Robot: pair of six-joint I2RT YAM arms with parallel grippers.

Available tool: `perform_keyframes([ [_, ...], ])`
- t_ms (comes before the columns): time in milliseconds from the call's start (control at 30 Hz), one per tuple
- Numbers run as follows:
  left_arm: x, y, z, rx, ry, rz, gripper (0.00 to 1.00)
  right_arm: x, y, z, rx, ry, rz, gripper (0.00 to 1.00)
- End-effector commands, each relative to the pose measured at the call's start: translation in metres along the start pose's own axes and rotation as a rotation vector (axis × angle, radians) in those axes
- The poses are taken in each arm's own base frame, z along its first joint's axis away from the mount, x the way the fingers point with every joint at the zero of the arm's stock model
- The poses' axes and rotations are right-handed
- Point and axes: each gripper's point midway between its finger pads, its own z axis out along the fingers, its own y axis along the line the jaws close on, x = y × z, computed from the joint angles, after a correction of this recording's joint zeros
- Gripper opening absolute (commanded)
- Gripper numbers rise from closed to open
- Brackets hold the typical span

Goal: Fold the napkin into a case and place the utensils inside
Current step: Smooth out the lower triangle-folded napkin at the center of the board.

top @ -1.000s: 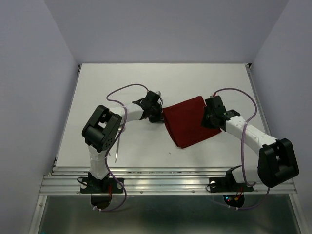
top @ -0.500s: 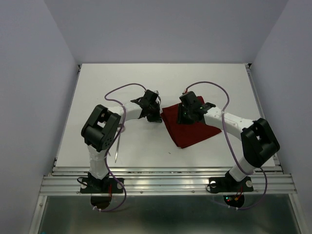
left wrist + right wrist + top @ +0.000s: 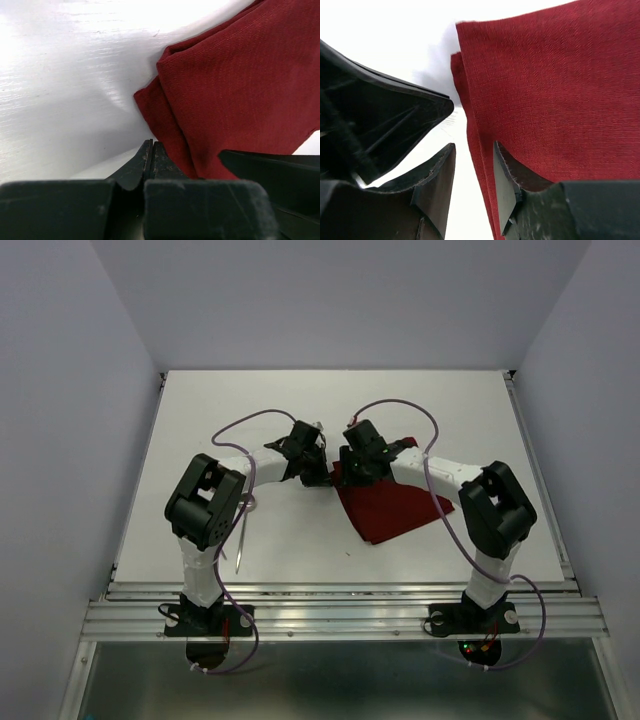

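The dark red napkin (image 3: 392, 505) lies folded on the white table, its layered left corner (image 3: 165, 100) facing both grippers. My left gripper (image 3: 320, 478) rests on the table just left of that corner, jaws shut (image 3: 151, 146) with no cloth between them. My right gripper (image 3: 347, 474) is open (image 3: 472, 150) and straddles the napkin's left edge (image 3: 475, 145), one finger (image 3: 506, 175) over the cloth and the other (image 3: 440, 170) over bare table. A slim silver utensil (image 3: 240, 545) lies near the left arm's base, partly hidden by it.
The two gripper heads are very close together at the napkin's left corner; the left gripper's black body (image 3: 380, 115) fills the left of the right wrist view. Purple cables (image 3: 400, 405) loop above both wrists. Walls enclose the table (image 3: 450, 410) on three sides.
My right arm has swung left across the napkin, from its right edge to its left corner, and its jaws have opened. The left gripper has barely moved.
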Motion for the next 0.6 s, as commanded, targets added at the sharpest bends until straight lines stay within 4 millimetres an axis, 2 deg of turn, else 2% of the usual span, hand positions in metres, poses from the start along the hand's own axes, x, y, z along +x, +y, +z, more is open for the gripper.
perform_keyframes([
  [0, -0.022, -0.023, -0.013, 0.078, -0.063, 0.003, 0.0, -0.013, 0.014, 0.005, -0.025, -0.036, -0.023, 0.42],
  [133, -0.026, -0.023, -0.014, 0.083, -0.071, 0.001, 0.0, -0.008, 0.013, 0.012, -0.008, -0.025, -0.03, 0.39],
  [367, -0.025, -0.021, -0.006, 0.082, -0.056, -0.001, 0.0, -0.008, 0.008, 0.017, 0.026, -0.028, -0.03, 0.27],
  [533, -0.025, -0.017, 0.005, 0.073, -0.04, -0.004, 0.0, -0.01, 0.003, 0.018, 0.054, -0.033, -0.037, 0.28],
  [567, -0.025, -0.017, 0.006, 0.073, -0.04, -0.003, 0.0, -0.011, 0.001, 0.019, 0.063, -0.037, -0.037, 0.36],
])
